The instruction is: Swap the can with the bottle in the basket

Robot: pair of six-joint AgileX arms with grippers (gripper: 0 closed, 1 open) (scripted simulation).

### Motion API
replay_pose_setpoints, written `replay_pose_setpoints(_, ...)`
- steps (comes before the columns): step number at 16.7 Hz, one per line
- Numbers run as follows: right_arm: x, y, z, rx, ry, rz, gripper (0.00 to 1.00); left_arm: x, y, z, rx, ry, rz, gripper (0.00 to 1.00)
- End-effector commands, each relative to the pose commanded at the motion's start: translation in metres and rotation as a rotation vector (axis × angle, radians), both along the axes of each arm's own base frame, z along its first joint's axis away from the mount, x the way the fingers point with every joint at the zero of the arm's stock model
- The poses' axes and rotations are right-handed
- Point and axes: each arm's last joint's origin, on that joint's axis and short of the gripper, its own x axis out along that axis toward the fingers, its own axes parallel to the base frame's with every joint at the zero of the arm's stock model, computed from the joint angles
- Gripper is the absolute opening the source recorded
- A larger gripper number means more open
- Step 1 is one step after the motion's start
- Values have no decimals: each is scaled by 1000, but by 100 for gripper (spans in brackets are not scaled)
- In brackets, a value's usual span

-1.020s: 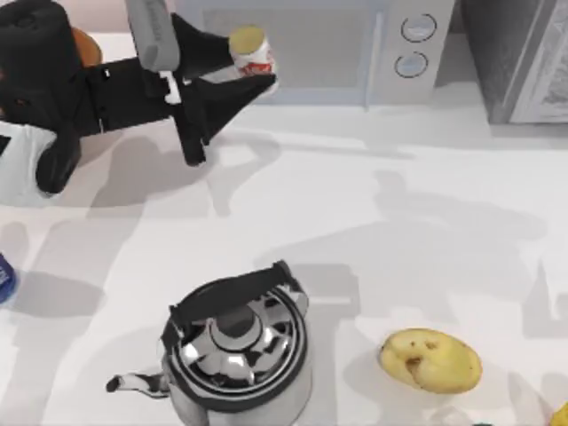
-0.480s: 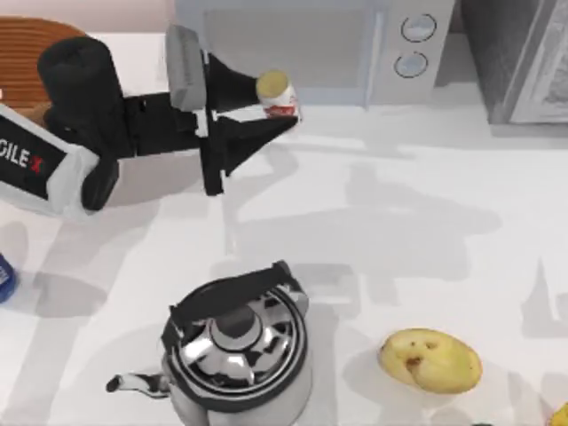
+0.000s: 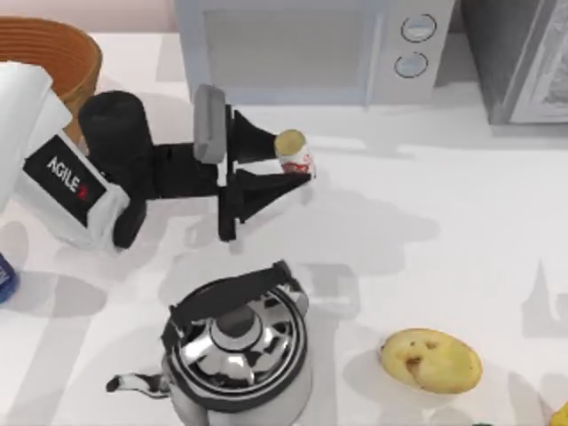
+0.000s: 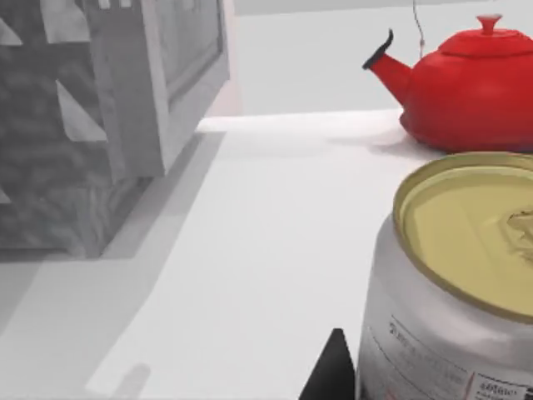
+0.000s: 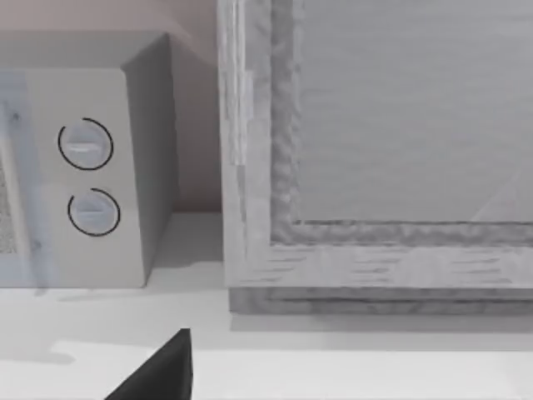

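1. Near edge of the table: a chrome kettle point(image 3: 238, 353) stands left of the middle and a potato point(image 3: 430, 360) lies toward the near right corner. Neither belongs to the swap.

2. Left edge, near half: the bottle point(image 3: 4, 277) shows as a sliver of dark blue right at the table's left edge. It stands apart from everything else and is not gripped.

3. Middle depth, left of centre: the left gripper point(image 3: 297, 164) reaches toward the table's right, its two black fingers clenched on the can point(image 3: 294, 153). The can stands upright between them with its gold top facing up; in the left wrist view the can point(image 4: 454, 283) sits close against the camera, one dark fingertip at its base. I cannot tell whether it is touching the table or just above it.

4. The deciding relation: the can is already out of the basket and well apart from it, while the bottle lies toward the left edge. My judgement is that the can must be set down upright and let go here, and then the left arm, being the one on the bottle's side, should double back for the bottle and carry it to the basket.

5. Far left corner: the basket point(image 3: 62, 43) sits partly behind the white arm casing; what shows of its inside looks empty.

6. Far edge: a microwave point(image 3: 319, 49) stands behind the can, so the drop spot has little room on that side.

7. The right gripper point(image 5: 158, 375) shows as a dark fingertip facing the microwave's dials; I cannot tell how its fingers are set.
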Motion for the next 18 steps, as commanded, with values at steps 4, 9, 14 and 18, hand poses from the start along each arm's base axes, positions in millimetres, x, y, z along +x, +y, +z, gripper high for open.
replay_pose_setpoints(4, 0, 0, 0, 0, 0, 0, 100, -10, -7, -37, 6, 46, -42, 0)
replay_pose_setpoints(9, 0, 0, 0, 0, 0, 0, 100, -15, -10, -50, 9, 65, -59, 0)
replay_pose_setpoints(14, 0, 0, 0, 0, 0, 0, 100, -15, -10, -50, 9, 65, -59, 0)
replay_pose_setpoints(18, 0, 0, 0, 0, 0, 0, 100, -15, -10, -50, 9, 65, -59, 30)
